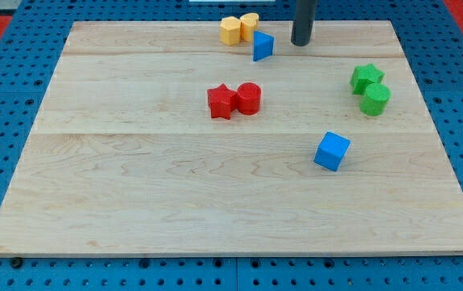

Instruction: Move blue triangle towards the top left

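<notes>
My tip (301, 43) holds nothing and sits near the board's (134, 186) top edge, just right of the blue triangle (263, 46), which has two yellow blocks (239, 29) on its left, with two red blocks (234, 100) farther down.

The counter (134, 186) is pale wood with faint grain, on a blue pegboard (5, 267). Two yellow blocks (238, 29), a blue triangle (263, 46), a red star (221, 102), a red cylinder (250, 99), a green star (367, 78), a green cylinder (376, 99), a blue cube (331, 151). My tip (300, 43) is dark grey.
</notes>
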